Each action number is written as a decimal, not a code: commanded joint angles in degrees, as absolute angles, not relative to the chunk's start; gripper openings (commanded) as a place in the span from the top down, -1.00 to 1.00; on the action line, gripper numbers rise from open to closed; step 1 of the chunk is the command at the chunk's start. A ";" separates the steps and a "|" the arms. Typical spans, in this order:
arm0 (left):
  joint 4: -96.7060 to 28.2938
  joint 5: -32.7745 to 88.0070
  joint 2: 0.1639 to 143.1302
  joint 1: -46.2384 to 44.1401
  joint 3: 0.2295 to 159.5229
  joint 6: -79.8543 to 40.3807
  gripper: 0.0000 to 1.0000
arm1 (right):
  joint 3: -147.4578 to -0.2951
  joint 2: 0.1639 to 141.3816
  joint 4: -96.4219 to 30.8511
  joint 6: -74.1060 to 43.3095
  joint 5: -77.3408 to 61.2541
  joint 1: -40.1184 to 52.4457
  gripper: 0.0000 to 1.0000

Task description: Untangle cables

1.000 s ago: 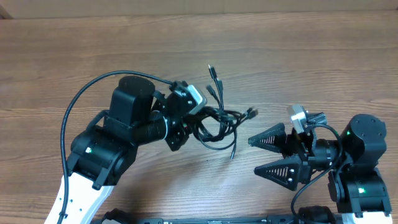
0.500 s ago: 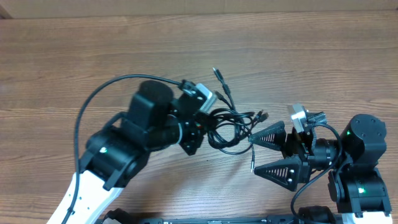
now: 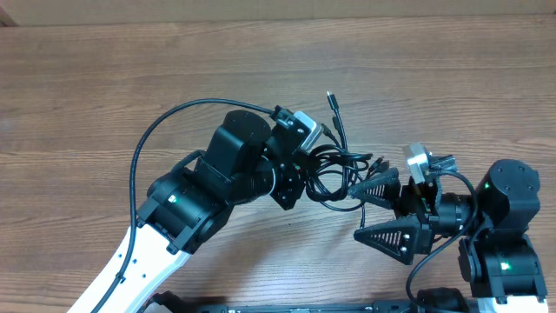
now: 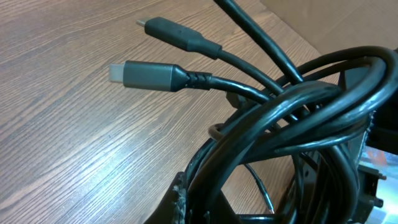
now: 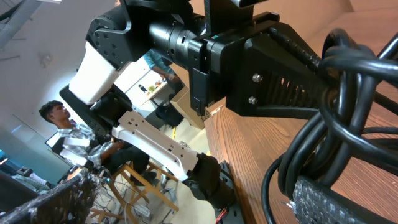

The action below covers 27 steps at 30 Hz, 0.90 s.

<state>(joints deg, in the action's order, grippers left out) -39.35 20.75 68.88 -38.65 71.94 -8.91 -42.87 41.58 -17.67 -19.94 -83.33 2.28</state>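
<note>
Looped black cables (image 4: 292, 118) crowd the right side; 2 ends reach left over the wooden bench (image 4: 68, 149), a grey plug (image 4: 140, 73) below a black plug (image 4: 174, 32).

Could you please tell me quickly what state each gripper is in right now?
Left gripper: closed, holding the cables.
Right gripper: open, jaws wide apart, gripping nothing.

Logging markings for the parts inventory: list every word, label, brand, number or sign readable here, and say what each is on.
No text can be read in any view.
cables: cords and plugs carry no visible marking.
left arm and right arm: green lights only, no lettering visible.
Room behind the arm in the right wrist view: items there are too blurred to read.
</note>
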 commanded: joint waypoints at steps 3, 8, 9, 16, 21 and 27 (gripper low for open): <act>-38.54 22.61 69.12 -39.83 73.01 -10.50 0.92 | -44.31 41.39 -18.48 -20.14 -81.30 2.17 -1.00; -38.52 21.30 69.12 -42.65 73.01 -10.33 0.91 | -44.31 41.39 -20.91 -20.14 -78.70 2.17 -1.00; -38.50 20.82 69.12 -42.98 73.01 -10.33 0.92 | -44.31 41.39 -20.91 -20.16 -78.72 2.17 -1.00; -37.21 18.90 69.80 -44.29 73.01 -10.52 0.92 | -44.31 41.39 -20.95 -20.14 -78.76 2.20 -0.99; -35.55 18.87 69.80 -44.29 73.01 -11.00 0.91 | -44.31 41.39 -20.95 -19.49 -80.03 2.24 -0.54; -33.76 19.00 69.80 -44.31 73.01 -13.91 0.92 | -44.31 41.39 -20.93 -19.49 -79.99 2.24 0.26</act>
